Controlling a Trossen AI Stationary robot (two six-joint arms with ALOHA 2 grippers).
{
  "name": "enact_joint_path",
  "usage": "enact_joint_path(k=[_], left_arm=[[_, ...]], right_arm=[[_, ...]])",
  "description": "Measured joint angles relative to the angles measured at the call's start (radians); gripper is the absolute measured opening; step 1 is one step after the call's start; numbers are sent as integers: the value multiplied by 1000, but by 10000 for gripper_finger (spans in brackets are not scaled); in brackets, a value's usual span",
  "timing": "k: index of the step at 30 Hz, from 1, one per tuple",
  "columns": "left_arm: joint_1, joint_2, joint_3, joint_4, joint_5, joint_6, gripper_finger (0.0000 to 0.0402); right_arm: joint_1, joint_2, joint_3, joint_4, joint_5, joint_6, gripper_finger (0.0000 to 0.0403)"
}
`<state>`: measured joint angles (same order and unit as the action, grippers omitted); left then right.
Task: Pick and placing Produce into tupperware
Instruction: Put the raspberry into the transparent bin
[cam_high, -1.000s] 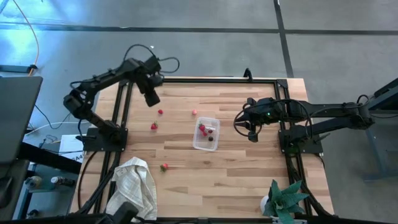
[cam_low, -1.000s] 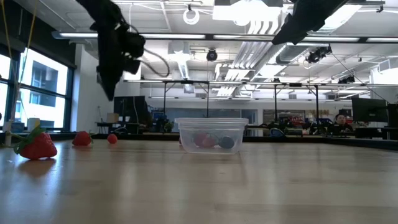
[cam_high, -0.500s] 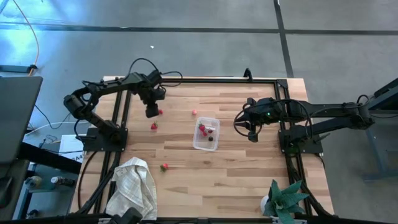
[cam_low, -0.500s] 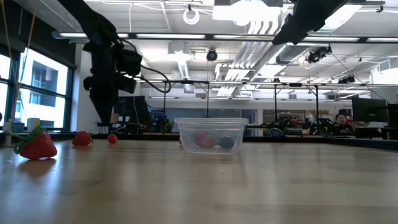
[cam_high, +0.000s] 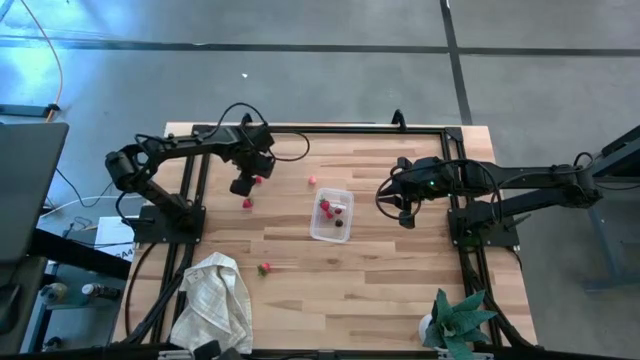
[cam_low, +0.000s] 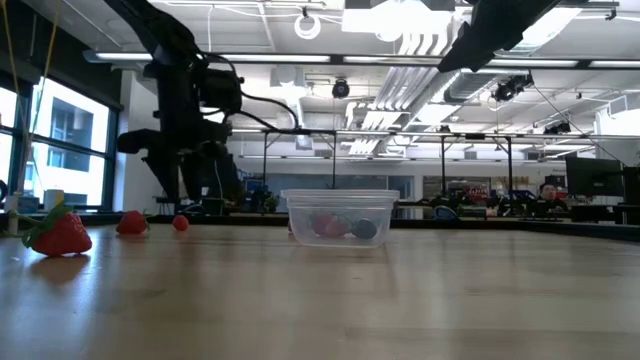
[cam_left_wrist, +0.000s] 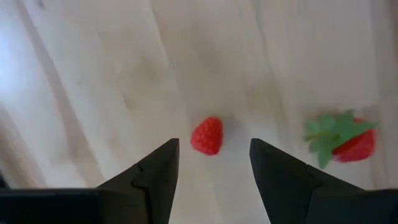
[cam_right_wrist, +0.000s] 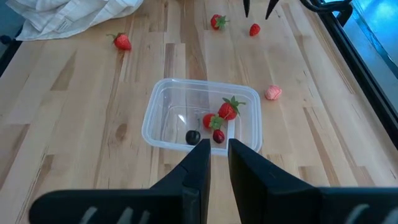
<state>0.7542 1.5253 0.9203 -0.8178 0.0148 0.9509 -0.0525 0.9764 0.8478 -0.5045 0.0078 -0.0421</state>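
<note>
My left gripper (cam_high: 243, 186) points down, open, just above a small red raspberry (cam_left_wrist: 207, 135), one finger on each side, touching nothing. A leafy strawberry (cam_left_wrist: 345, 138) lies on the wood close by. The clear tupperware (cam_high: 331, 214) stands mid-table and holds a strawberry (cam_right_wrist: 229, 109), red pieces and a dark piece (cam_right_wrist: 193, 136). A pink piece (cam_high: 312, 181) and another strawberry (cam_high: 264, 268) lie loose on the table. My right gripper (cam_right_wrist: 219, 152) hovers at the tupperware's right side, a narrow gap between its fingers, holding nothing.
A crumpled white towel (cam_high: 215, 300) lies at the near left corner. A teal plant (cam_high: 458, 320) stands at the near right corner. A black frame (cam_high: 330, 129) runs along the table's far and side edges. Bare wood stretches between the tupperware and the near edge.
My left gripper has come down toward the raspberry, moving a little toward the near edge, and has rolled about its own axis. Its fingers, shut a second ago, have spread open. Nothing on the table has moved.
</note>
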Motion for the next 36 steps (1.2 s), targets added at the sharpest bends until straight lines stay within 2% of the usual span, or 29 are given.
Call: enact_joint_path(k=[10, 16, 24, 36], left_arm=[[-9, 28, 1, -1, 11, 117, 188], [-9, 104, 0, -7, -32, 120, 188], [-9, 132, 0, 56, -73, 151, 188], [-9, 163, 0, 68, -62, 182, 188]], right_arm=[[0, 0, 0, 0, 0, 0, 47], [0, 0, 0, 0, 0, -1, 47], [0, 0, 0, 0, 0, 0, 47], [0, 0, 0, 0, 0, -1, 47]])
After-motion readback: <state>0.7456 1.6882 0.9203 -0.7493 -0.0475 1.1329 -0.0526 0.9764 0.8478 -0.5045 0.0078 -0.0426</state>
